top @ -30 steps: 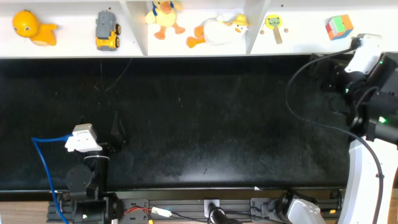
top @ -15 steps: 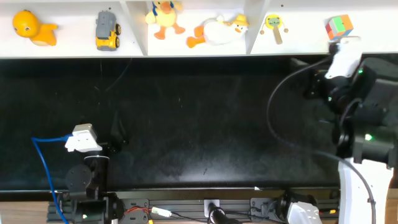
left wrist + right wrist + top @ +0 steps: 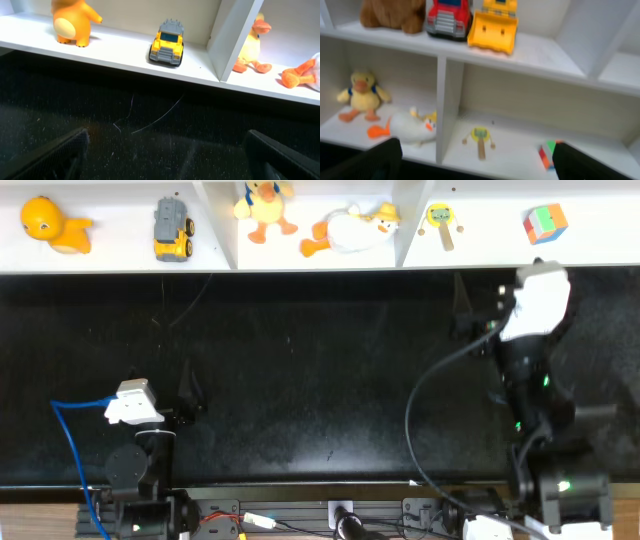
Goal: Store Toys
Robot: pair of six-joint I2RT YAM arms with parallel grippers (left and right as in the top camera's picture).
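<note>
Toys stand in the white shelf (image 3: pixel 320 262) along the table's far edge: an orange dinosaur-like figure, a yellow toy truck (image 3: pixel 172 230), a yellow plush duck (image 3: pixel 265 205), a white plush duck (image 3: pixel 350 230), a wooden rattle (image 3: pixel 441 222) and a coloured cube (image 3: pixel 545 223). My right gripper (image 3: pixel 480 170) is open and holds nothing; it faces the rattle (image 3: pixel 480 140) and cube (image 3: pixel 547 152) from a short way back. My left gripper (image 3: pixel 165 167) is open and holds nothing, low over the black mat at the near left, facing the truck (image 3: pixel 167 42).
A higher shelf level holds a brown plush (image 3: pixel 395 12), a red truck (image 3: pixel 450 17) and a yellow bulldozer (image 3: pixel 495 27). White dividers (image 3: pixel 449 110) split the shelf into bays. The black mat (image 3: pixel 320 380) covers the table. A blue cable (image 3: pixel 75 430) loops by the left arm.
My right arm has swung in from the far right edge toward the left and risen. The cube stays in its bay. The left arm has not moved.
</note>
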